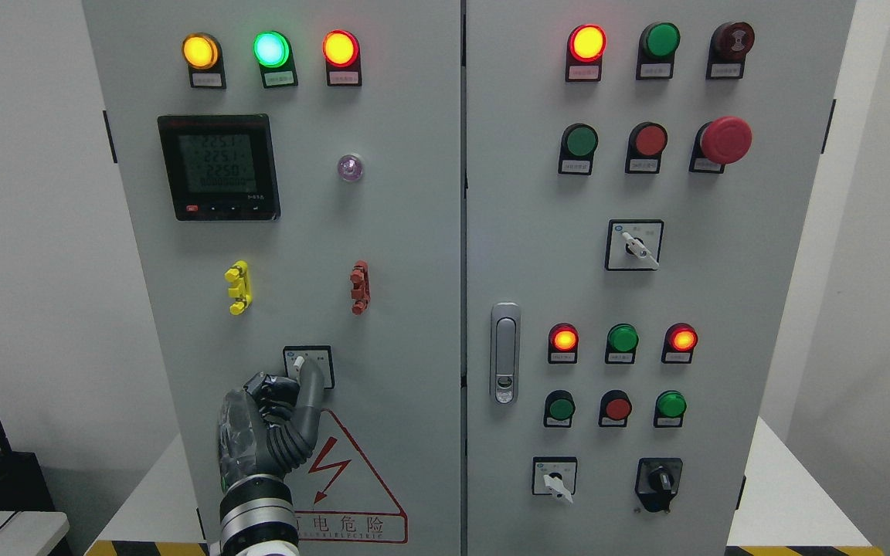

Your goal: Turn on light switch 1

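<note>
One left hand (271, 421) is reaching up to the rotary switch (307, 367) on the cabinet door (290, 232), fingers curled together w/ one fingertip touching the small white knob just above the knuckles. Knob is looking stiff, small, prob. slippery; pinching its lever sides is best. Hand is covering the switch's lower part, label too small to read.

The left hand (271, 421) covers the lower part of the switch (307, 367) and the left corner of the warning sign (348, 483). Its forearm is cut off by the bottom edge. The small labels (207, 79) under the lamps (all of them) are too small to read.
</note>
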You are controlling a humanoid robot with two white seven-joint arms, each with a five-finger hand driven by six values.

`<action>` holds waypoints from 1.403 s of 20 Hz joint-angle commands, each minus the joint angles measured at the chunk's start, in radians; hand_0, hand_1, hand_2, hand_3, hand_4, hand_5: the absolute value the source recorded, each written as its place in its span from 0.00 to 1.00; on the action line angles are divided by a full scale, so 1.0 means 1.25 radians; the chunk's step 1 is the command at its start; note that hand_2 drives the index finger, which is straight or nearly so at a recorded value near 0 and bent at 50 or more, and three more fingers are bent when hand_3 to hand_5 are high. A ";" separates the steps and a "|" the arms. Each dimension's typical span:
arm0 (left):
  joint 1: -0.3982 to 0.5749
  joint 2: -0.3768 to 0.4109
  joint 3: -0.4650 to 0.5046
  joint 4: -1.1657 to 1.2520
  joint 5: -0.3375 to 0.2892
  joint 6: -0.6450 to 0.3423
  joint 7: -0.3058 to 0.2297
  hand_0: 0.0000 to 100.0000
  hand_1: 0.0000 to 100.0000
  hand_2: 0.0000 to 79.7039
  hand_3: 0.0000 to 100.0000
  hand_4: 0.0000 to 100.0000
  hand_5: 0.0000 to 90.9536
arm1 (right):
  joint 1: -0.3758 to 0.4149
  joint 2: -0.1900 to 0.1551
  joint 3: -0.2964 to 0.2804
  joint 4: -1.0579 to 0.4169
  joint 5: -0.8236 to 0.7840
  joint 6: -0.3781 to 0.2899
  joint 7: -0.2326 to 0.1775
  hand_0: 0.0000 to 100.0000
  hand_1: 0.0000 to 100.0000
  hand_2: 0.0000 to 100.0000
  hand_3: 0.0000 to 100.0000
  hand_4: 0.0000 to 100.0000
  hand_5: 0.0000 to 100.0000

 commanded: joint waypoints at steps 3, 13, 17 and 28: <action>-0.001 0.001 -0.002 0.000 0.002 -0.004 -0.004 0.49 0.33 0.79 0.78 0.79 0.78 | 0.000 0.001 0.013 0.000 -0.020 0.000 0.000 0.12 0.39 0.00 0.00 0.00 0.00; 0.000 0.000 0.000 0.005 0.002 -0.005 -0.001 0.52 0.25 0.79 0.78 0.79 0.78 | 0.000 -0.001 0.013 0.000 -0.020 0.000 0.000 0.12 0.39 0.00 0.00 0.00 0.00; 0.000 -0.001 0.000 0.005 0.002 -0.005 -0.001 0.53 0.25 0.80 0.78 0.79 0.79 | 0.000 -0.001 0.013 0.000 -0.020 0.000 0.000 0.12 0.39 0.00 0.00 0.00 0.00; 0.000 -0.001 0.000 0.005 0.003 -0.011 -0.002 0.56 0.24 0.81 0.78 0.79 0.79 | 0.000 -0.001 0.013 0.000 -0.020 0.000 0.000 0.12 0.39 0.00 0.00 0.00 0.00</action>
